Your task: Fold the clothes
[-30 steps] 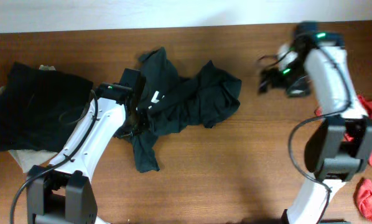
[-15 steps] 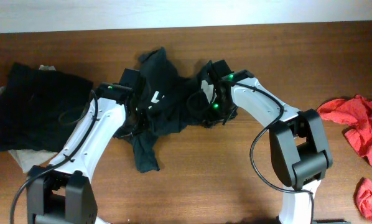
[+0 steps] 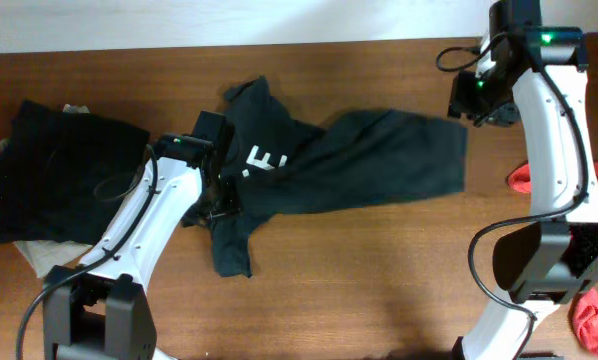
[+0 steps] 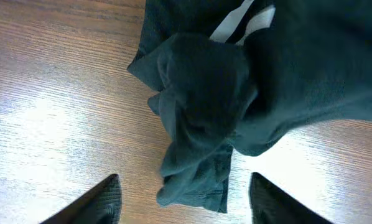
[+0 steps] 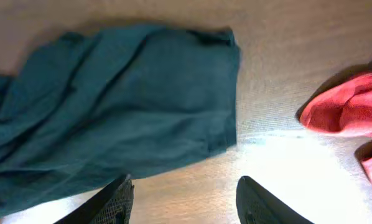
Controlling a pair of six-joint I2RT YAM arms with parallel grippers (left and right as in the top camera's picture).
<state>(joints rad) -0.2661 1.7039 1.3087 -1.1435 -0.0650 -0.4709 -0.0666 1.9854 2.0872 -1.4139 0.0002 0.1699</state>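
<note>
- The bench (image 3: pixel 379 280) is taken up across its middle by the dark green T-shirt (image 3: pixel 379 165). The shirt lies half spread: its right part is laid out fairly flat toward the right arm, while its left part is bunched under the left arm.
- A black pile (image 3: pixel 59 170) is seen at the left end of the bench, well apart from the work, with a beige cloth (image 3: pixel 44 255) showing beneath it. A red garment (image 3: pixel 594 195) lies at the right edge.
- The step in hand is judged to be flattening, not yet folding. No fold should be begun until the crumpled left side has been opened out.
- The sleeve (image 4: pixel 198 124) is shown twisted into a lump in the left wrist view. It is best taken at its outer edge, through one layer only, and drawn outward and low along the bench, so that the body is not dragged with it.
- The hem (image 5: pixel 229 93) lies fairly straight and flat. It could be held by the right arm as an anchor while the other side is pulled.
- The left gripper (image 4: pixel 186 202) is held wide apart over the sleeve, with nothing gripped.
- The right gripper (image 5: pixel 183 205) is likewise spread and empty, over bare wood just beside the hem.
- The white mark (image 3: pixel 262 158) faces up, so the front is judged uppermost.
</note>
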